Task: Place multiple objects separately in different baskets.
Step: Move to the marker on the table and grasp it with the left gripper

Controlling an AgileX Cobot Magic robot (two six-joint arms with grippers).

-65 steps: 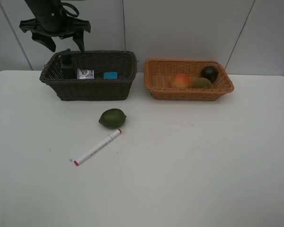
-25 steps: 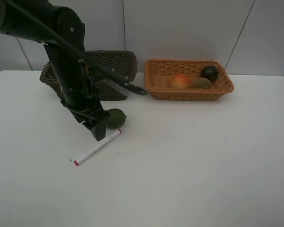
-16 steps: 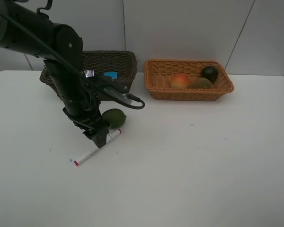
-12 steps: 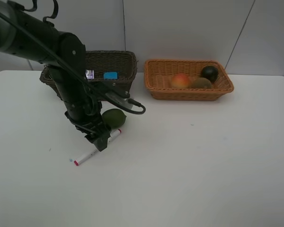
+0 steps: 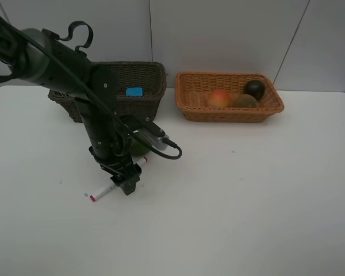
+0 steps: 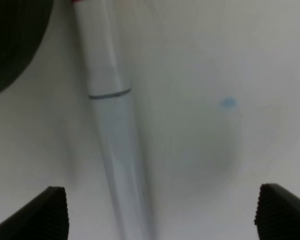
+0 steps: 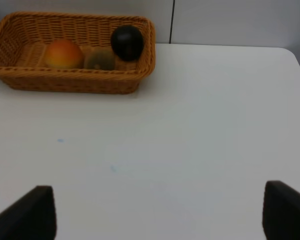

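1. Left gripper [image 5: 128, 185] fingers [image 6: 50, 214] spread wide, low over the tabletop [image 5: 247, 190].
2. Marker [image 6: 110, 125] lies flat between the fingers, nearer one; its long axis runs away from them, red tip at the far end.
3. Right gripper [image 7: 157, 212] fingers spread, pinching nothing.

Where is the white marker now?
In the high view the marker lies on the table, left of centre, under the left gripper, near the lime.
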